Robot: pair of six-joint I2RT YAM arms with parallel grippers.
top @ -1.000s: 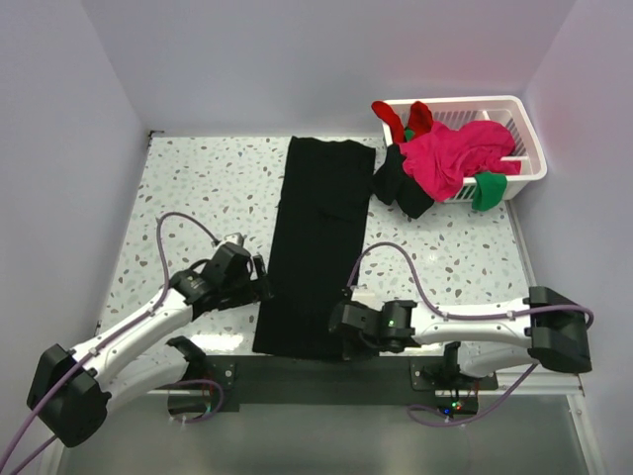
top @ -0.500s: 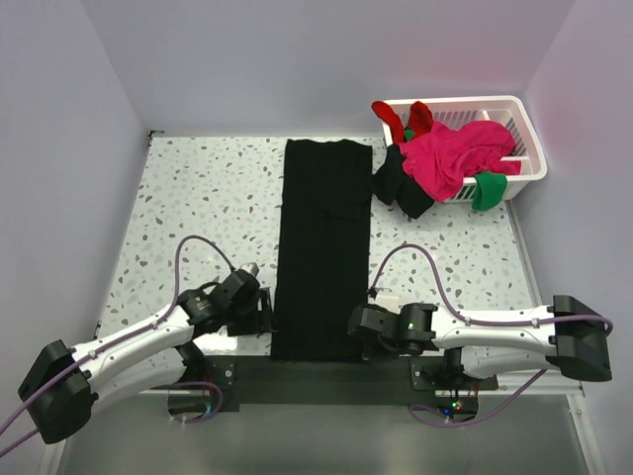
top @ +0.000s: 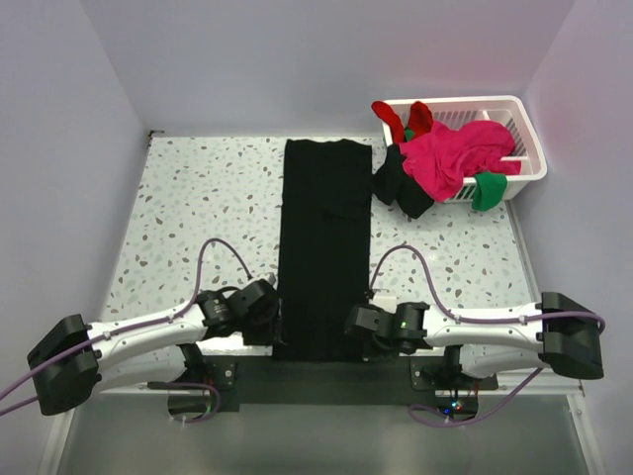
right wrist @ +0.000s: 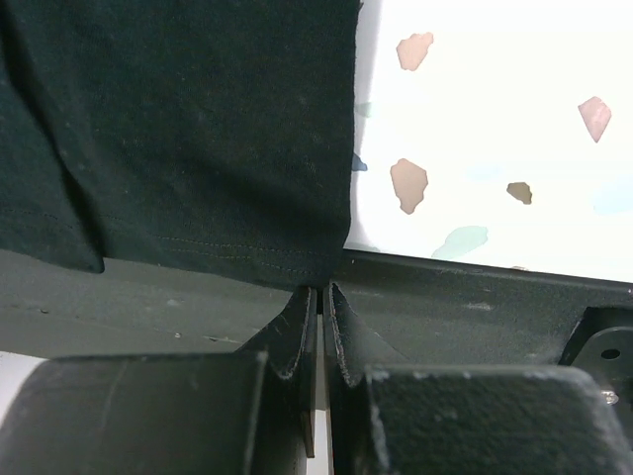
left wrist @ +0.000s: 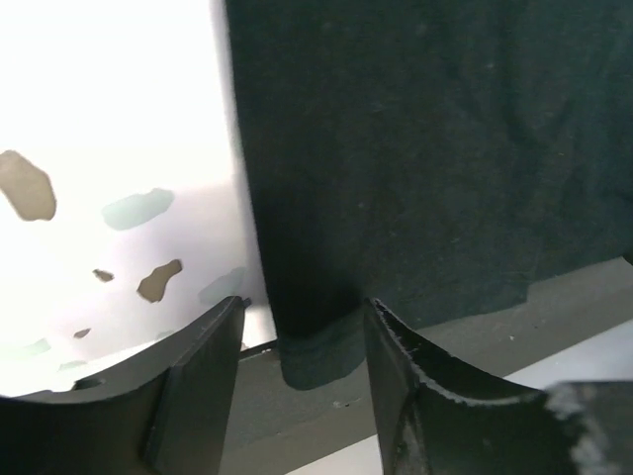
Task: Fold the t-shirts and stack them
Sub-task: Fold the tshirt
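The large black t-shirt lies flat as a long narrow strip down the middle of the speckled table, its near hem at the table's front edge. My left gripper sits at the near left corner. In the left wrist view that gripper stands open, its fingers either side of the shirt's corner. My right gripper is at the near right corner. In the right wrist view it is shut, its tips pinching the shirt's hem.
A white slatted basket stands at the back right. A magenta shirt, a red one, a green one and a black one spill over its rim. A dark rail runs along the table's near edge.
The shirt's near end has swung right, so the strip now lies straight. My left gripper has moved right to the near left corner and narrowed its jaws. The right gripper has shifted slightly, still shut.
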